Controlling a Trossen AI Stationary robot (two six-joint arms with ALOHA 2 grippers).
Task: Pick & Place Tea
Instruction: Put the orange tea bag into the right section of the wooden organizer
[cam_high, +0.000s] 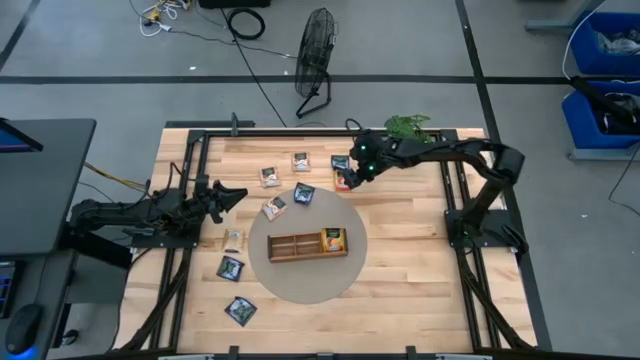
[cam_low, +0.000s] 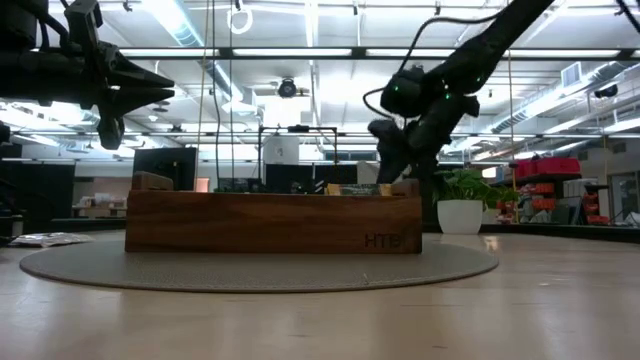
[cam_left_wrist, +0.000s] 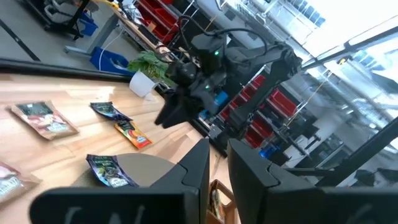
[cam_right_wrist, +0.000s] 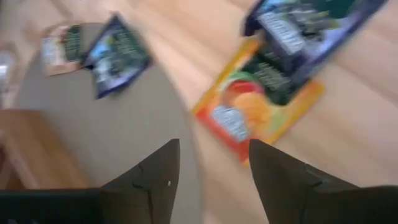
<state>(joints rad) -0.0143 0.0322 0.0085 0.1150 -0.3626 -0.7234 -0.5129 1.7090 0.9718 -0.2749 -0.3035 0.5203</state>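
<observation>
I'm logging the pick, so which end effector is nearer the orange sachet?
Right. The right end effector hovers just over the orange sachet, fingers open. The left end effector waits far off at the table's left side.

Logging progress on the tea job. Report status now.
Right gripper open, fingers empty, above the orange sachet. A dark sachet overlaps that orange one. Left gripper parked at the table's left side. One sachet already in the wooden tray.

A workshop or lab; ceiling strip lights, red parts bins, floor fan, loose cables.
</observation>
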